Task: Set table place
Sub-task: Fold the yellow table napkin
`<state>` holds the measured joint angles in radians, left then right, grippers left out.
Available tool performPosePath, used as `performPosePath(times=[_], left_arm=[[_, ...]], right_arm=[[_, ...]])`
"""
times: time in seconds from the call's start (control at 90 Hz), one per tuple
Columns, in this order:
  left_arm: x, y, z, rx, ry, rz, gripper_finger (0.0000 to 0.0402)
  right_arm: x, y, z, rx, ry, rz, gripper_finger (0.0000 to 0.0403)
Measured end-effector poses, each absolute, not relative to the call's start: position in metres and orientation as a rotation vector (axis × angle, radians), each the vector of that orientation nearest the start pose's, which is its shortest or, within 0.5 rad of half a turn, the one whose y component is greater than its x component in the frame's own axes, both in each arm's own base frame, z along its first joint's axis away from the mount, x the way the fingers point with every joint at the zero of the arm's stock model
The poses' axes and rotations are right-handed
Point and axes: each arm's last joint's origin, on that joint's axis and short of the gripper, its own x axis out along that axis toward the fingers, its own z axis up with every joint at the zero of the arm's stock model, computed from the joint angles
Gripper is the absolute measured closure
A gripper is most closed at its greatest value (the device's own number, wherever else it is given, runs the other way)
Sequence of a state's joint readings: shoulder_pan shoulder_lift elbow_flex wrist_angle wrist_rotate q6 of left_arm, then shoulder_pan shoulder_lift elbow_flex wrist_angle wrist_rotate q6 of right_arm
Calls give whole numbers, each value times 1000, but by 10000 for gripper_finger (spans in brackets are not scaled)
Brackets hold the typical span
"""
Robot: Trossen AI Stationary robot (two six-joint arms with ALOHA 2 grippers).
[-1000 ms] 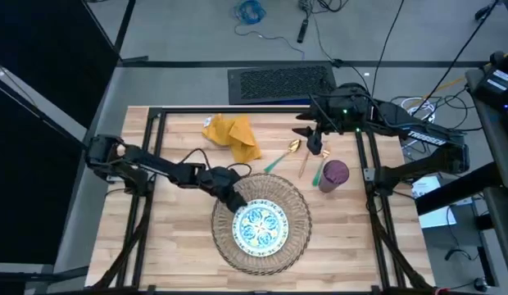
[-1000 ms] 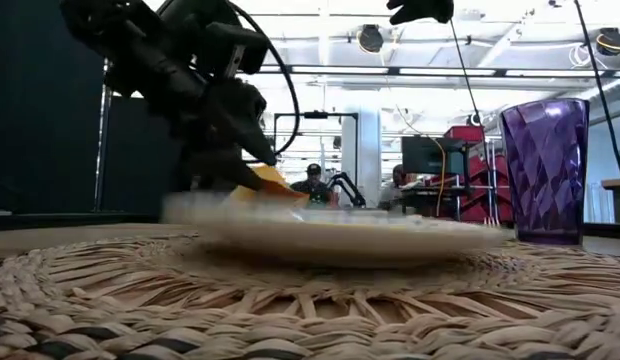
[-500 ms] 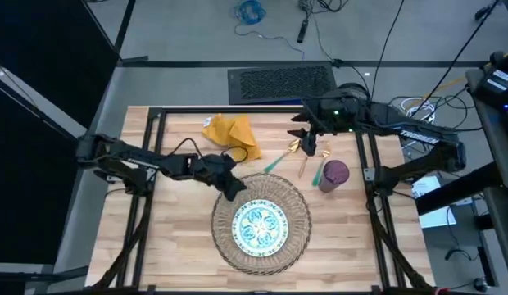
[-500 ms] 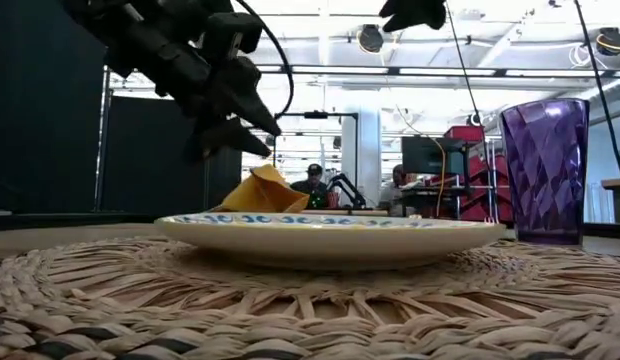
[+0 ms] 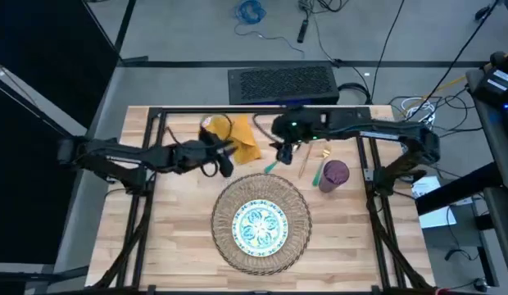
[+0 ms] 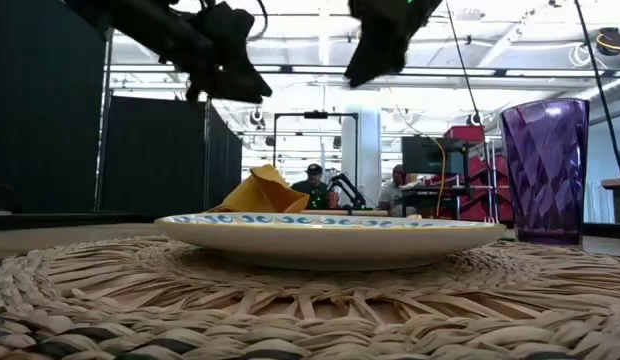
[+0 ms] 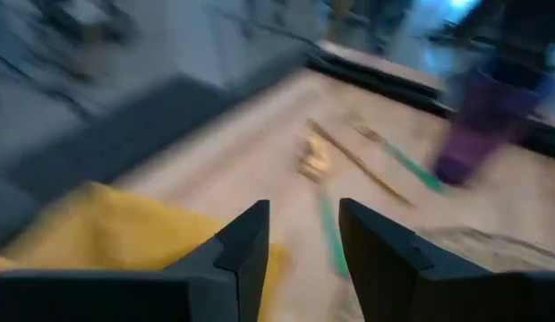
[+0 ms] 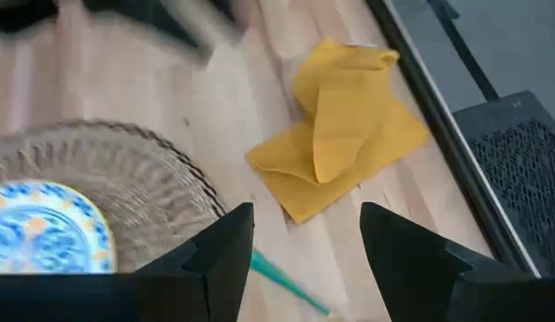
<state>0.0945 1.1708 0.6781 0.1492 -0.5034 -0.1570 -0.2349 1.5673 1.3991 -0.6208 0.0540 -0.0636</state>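
A blue-green patterned plate lies in the middle of the round woven mat on the wooden table. The crumpled yellow napkin lies at the far side, and the purple cup stands to the mat's right. Gold cutlery, some of it green-handled, lies between napkin and cup. My left gripper hovers open just near of the napkin. My right gripper hovers open above a green-handled piece, right of the napkin.
A black frame rail runs along the table's far edge, with side rails near the cup. Bare wood lies left and right of the mat. In the low view, people sit in the room beyond the table.
My left gripper has drawn back from the plate's far-left rim, rising and going toward the napkin. The plate, which was still shifting a second ago, now lies still on the mat. My right gripper has gone toward the table's left, over the cutlery next to the napkin.
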Motion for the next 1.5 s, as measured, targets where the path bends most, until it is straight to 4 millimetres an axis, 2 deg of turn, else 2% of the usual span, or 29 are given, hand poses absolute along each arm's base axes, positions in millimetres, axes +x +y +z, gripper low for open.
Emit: performPosePath(times=[0.144, 0.344, 0.444, 0.644, 0.811, 0.989, 1.1, 1.2, 1.289, 1.422, 1.5], left_arm=[[235, 54, 261, 84, 327, 706, 281], [229, 75, 258, 262, 439, 758, 281], [226, 83, 254, 276, 495, 782, 281], [218, 92, 245, 252, 594, 815, 281], [211, 102, 245, 183, 581, 981, 281], [206, 103, 244, 178, 616, 1002, 281], [203, 102, 244, 177, 635, 999, 281], [198, 100, 251, 150, 586, 1003, 281], [192, 99, 265, 158, 500, 971, 281], [178, 92, 287, 152, 347, 822, 281], [170, 88, 290, 178, 272, 750, 281]], right_arm=[[359, -91, 290, 32, 762, -271, 211], [397, -103, 253, 39, 672, -284, 211], [408, -115, 240, 78, 612, -341, 211], [421, -133, 226, 86, 491, -529, 211], [428, -137, 218, 140, 431, -577, 211], [433, -123, 216, 183, 409, -561, 211], [437, -109, 219, 138, 388, -590, 211], [439, -100, 219, 81, 389, -636, 211], [443, -100, 213, 75, 388, -637, 211], [448, -111, 184, 71, 442, -597, 211], [451, -120, 172, 107, 418, -573, 211]])
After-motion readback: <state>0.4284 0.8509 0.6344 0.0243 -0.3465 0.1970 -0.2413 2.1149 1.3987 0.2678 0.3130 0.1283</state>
